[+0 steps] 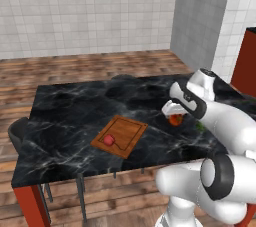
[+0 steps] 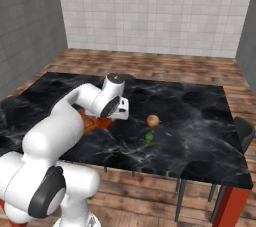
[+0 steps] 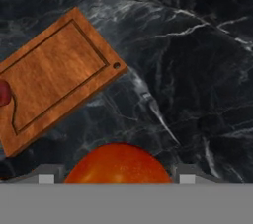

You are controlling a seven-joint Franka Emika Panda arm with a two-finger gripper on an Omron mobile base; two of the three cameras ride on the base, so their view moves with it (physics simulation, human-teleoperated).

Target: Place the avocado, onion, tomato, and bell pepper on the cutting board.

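Note:
An orange-red tomato (image 3: 118,163) sits between my gripper's (image 3: 118,172) two fingertips, held above the black marble table. From the left base the gripper (image 1: 175,117) hangs right of the cutting board (image 1: 126,132), with the tomato (image 1: 175,120) under the hand. A red bell pepper (image 1: 109,140) lies on the board's near left part. In the right base view the pale tan onion (image 2: 153,120) and the green avocado (image 2: 149,137) lie on the table right of the gripper (image 2: 107,121). The arm hides most of the board (image 2: 89,122) there.
The table (image 1: 70,116) stands on a wooden floor between tiled walls. A dark chair (image 1: 17,132) sits at its left end, and another chair (image 2: 245,131) at the right end. A red cabinet (image 1: 247,63) stands at the far right.

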